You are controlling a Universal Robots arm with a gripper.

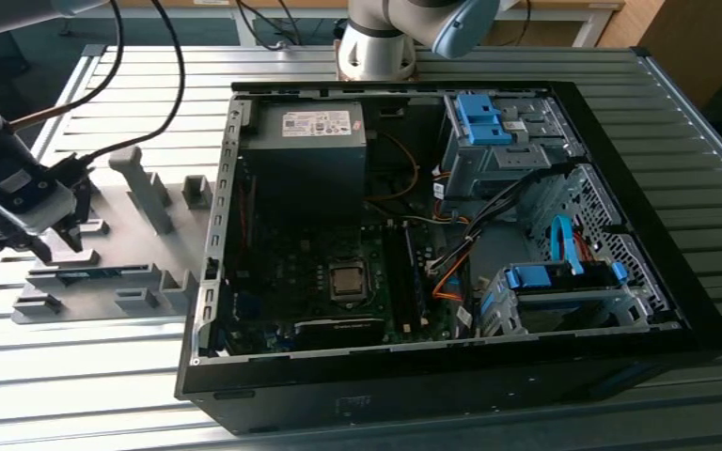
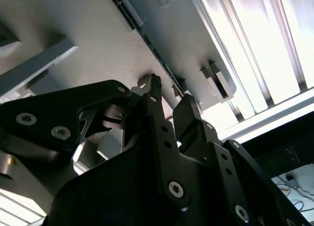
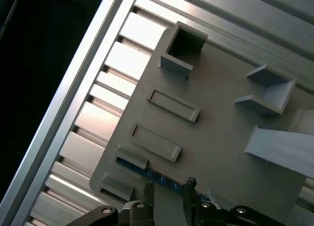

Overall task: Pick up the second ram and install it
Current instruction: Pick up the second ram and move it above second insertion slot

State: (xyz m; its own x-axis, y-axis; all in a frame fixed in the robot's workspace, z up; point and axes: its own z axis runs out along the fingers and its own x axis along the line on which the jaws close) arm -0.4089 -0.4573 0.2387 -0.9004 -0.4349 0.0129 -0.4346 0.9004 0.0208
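Black metal gripper is a little open, with both fingers still above the long thin blue-green ram stick. The stick sits on its edge in the grey plastic holder on the silver bench. It looks light, stiff and easy to break, so its flat sides near the middle seem the best place to pinch.

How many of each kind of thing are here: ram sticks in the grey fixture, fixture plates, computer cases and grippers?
Ram sticks in the fixture, the second ram: 1
grey fixture plate: 1
open computer case: 1
gripper: 1
Total: 4
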